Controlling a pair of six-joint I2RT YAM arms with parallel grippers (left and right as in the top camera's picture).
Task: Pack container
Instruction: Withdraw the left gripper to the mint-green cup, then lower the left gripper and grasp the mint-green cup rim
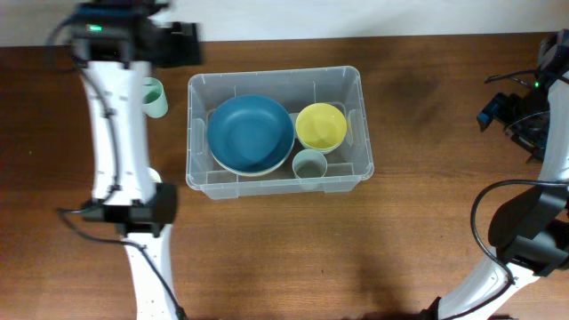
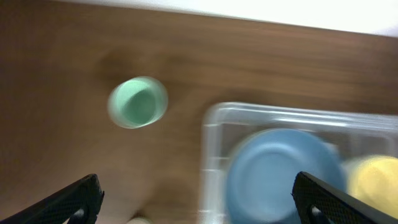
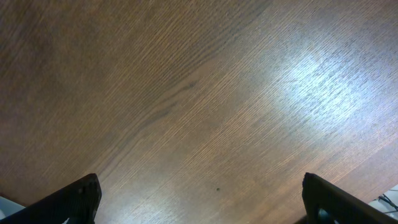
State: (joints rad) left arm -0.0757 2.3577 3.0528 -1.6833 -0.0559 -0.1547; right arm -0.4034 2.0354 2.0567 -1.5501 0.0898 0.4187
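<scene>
- Overhead: the container is sitting in the middle of the tabletop, long side running left to right.
- Counting inside it: one blue bowl is lying at the left, one yellow bowl is sitting to its right, and one pale cup is standing near them against the near wall.
- One mint cup is waiting outside, just beside the container's far-left corner and partly hidden by the left arm. With another cup mostly hidden by that arm, that is making one container, two bowls and three cups.
- I am judging the container as light, stiff, thin-walled plastic with smooth, slippery sides. The rim on a short end is looking like the best place to pinch, and the loose bowls would probably be sliding if it tips.
- Left wrist: the left tool is hanging with fingers spread wide and holding nothing. It is looking down on the mint cup at the left and the container's left end, though the view is blurring.
- Right wrist: the right tool is also standing spread and empty, hovering over bare tabletop with no container showing here.
</scene>
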